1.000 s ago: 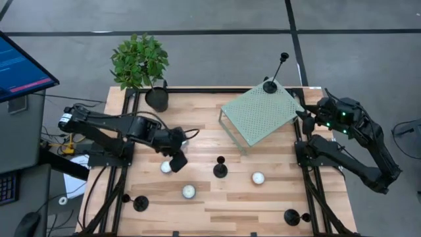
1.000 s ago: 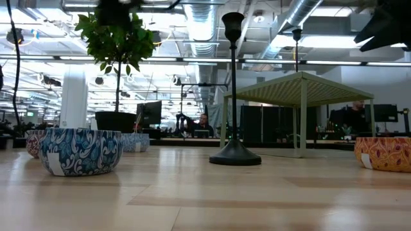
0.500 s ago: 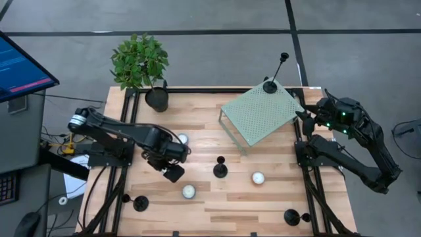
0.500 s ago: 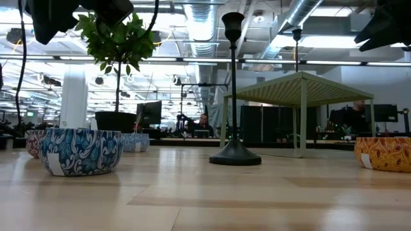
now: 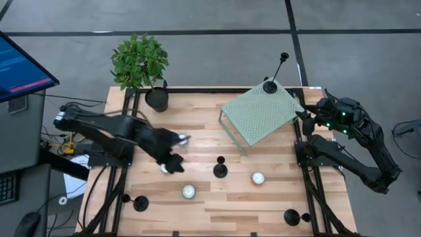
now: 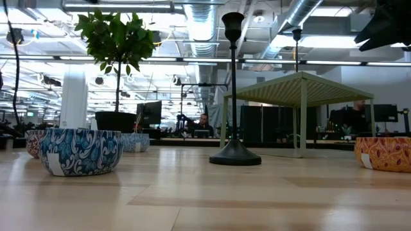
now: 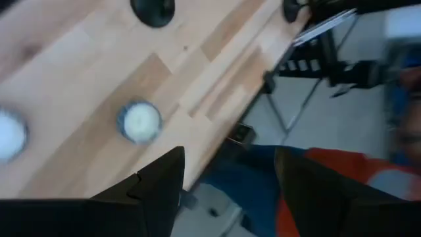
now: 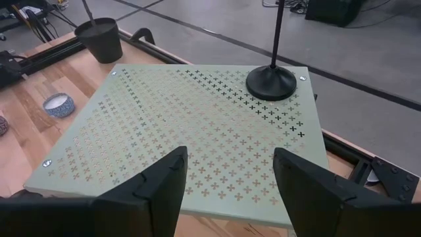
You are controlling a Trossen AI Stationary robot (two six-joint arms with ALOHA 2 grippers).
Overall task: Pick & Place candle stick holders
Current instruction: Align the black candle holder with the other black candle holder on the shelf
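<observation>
With my left gripper (image 5: 172, 162) open and empty, I judge the mid-table candle stick holder (image 5: 220, 169) light, rigid and tippy, best pinched low on its stem.

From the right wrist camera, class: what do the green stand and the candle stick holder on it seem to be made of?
Green stand: probably sheet metal, matte pale-green paint; neat cross-shaped perforations and corner screws.
Candle stick holder: likely metal, matte black; thin rigid stem on a smooth disc base.
</observation>
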